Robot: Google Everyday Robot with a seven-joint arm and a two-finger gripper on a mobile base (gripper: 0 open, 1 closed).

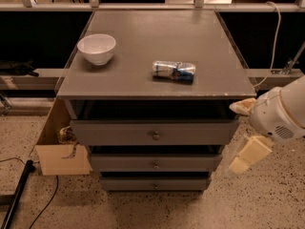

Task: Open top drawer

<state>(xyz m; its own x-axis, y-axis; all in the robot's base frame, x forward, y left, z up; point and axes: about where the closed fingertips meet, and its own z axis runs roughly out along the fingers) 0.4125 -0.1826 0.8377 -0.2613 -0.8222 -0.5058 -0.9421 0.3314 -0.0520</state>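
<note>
my gripper [237, 136]: at the table's [143, 23] front right corner, beside the top drawer's [114, 133] right end | my fingers [251, 152]: spread apart, holding nothing | top drawer: just under the tabletop, knob [156, 135] untouched | on table: bowl [96, 48], can [174, 71]

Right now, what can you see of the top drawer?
The top drawer is the widest of three, with a flat grey front that looks like painted wood and one small round brass knob at centre. It sits level under the tabletop, with a dark gap above it. Nothing holds the knob; the open gripper hangs by its right end.
</note>
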